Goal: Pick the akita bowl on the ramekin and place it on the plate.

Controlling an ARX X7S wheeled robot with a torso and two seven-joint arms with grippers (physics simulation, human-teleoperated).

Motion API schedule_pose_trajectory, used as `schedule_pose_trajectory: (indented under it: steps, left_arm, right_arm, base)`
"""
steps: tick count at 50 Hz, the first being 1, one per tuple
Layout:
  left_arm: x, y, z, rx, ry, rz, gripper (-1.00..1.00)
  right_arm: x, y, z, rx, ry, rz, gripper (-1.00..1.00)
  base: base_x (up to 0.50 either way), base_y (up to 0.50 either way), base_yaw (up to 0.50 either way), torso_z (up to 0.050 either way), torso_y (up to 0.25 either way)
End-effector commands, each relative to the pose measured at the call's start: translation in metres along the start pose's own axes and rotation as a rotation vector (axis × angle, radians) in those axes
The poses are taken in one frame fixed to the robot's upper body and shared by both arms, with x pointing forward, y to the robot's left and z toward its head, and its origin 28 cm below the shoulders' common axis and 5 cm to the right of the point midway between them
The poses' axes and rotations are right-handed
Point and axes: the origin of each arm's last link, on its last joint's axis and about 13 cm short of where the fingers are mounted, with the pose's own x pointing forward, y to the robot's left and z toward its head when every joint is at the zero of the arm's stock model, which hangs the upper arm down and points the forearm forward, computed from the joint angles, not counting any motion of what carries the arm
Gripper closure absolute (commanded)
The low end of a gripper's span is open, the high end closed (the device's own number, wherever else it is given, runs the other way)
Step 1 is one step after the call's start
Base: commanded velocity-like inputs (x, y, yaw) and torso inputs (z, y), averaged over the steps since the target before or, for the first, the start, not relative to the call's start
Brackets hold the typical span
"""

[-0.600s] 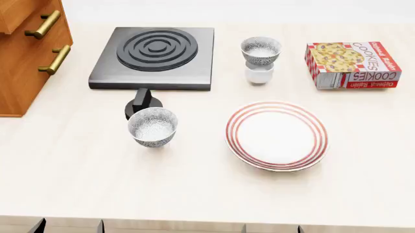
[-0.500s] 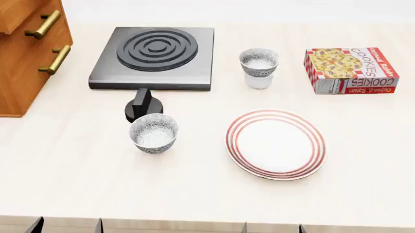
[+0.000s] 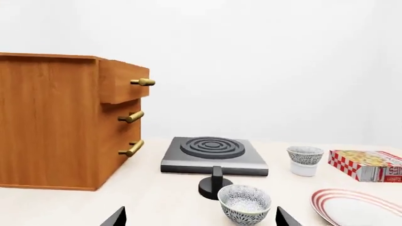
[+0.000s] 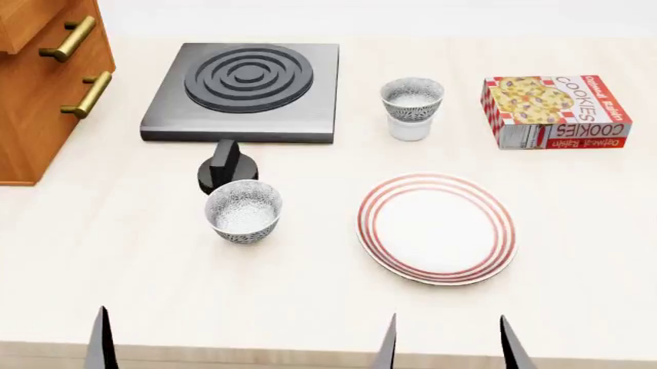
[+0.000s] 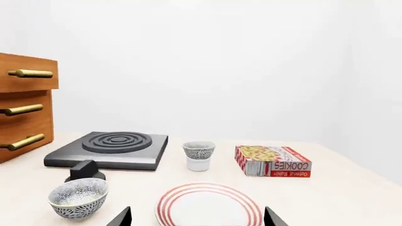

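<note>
The akita bowl (image 4: 411,98), speckled black and white, sits upright on the white ramekin (image 4: 410,130) at the back of the counter. It also shows in the right wrist view as the akita bowl (image 5: 199,150) on the ramekin (image 5: 198,164). The red-ringed plate (image 4: 436,227) lies in front of it, bare. My right gripper (image 4: 448,346) is open at the near counter edge, just short of the plate (image 5: 210,205). My left gripper (image 3: 201,219) is open too, holding nothing. One left fingertip (image 4: 100,342) shows at the bottom left.
A look-alike speckled bowl (image 4: 243,209) stands left of the plate, beside a black knob (image 4: 226,165). A dark stove burner (image 4: 246,88) is behind it. A wooden drawer cabinet (image 4: 41,77) is at the far left, a cookies box (image 4: 555,110) at the back right.
The bowls, plate and cookies box shifted slightly between the two earlier frames. Since then, gripper fingertips have risen further into its bottom edge. Bowls, ramekin and plate now stay put.
</note>
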Motion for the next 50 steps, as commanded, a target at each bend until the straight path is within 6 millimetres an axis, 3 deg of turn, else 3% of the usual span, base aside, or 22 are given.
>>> schedule_pose_trajectory:
  steps: [1, 3, 5, 7, 10, 37, 50]
  left_arm:
    - [-0.016, 0.002, 0.042, -0.038, -0.121, -0.015, -1.0]
    - [-0.017, 0.002, 0.044, -0.041, -0.128, -0.016, -1.0]
    - [-0.016, 0.002, 0.042, -0.042, -0.125, -0.015, -1.0]
    - [-0.015, 0.002, 0.04, -0.04, -0.116, -0.011, -1.0]
    - [-0.015, 0.002, 0.04, -0.039, -0.114, -0.008, -1.0]
    - [-0.02, 0.001, 0.044, -0.084, -0.102, -0.04, -1.0]
    - [-0.021, 0.0, 0.044, -0.094, -0.105, -0.059, -1.0]
  right_arm:
    - [-0.015, -0.001, 0.045, 0.005, -0.112, -0.005, -1.0]
    - [-0.017, -0.001, 0.041, 0.012, -0.127, -0.012, -1.0]
    - [-0.018, -0.002, 0.052, 0.03, -0.134, -0.018, -1.0]
    - [-0.018, -0.002, 0.046, 0.041, -0.14, -0.009, -1.0]
    - [-0.018, -0.002, 0.053, 0.033, -0.135, -0.008, -1.0]
    - [-0.019, -0.001, 0.054, 0.031, -0.13, 0.004, -1.0]
    - [-0.02, -0.001, 0.054, 0.031, -0.125, 0.008, -1.0]
  base:
    - [0.0, 0.0, 0.0, 0.0, 0.0]
    - [0.0, 0.0, 0.0, 0.0, 0.0]
    - [0.0, 0.0, 0.0, 0.0, 0.0]
    - [0.07, 0.0, 0.0, 0.0, 0.0]
    - [0.5, 0.0, 0.0, 0.0, 0.0]
    - [0.5, 0.0, 0.0, 0.0, 0.0]
    - [0.5, 0.0, 0.0, 0.033, 0.0]
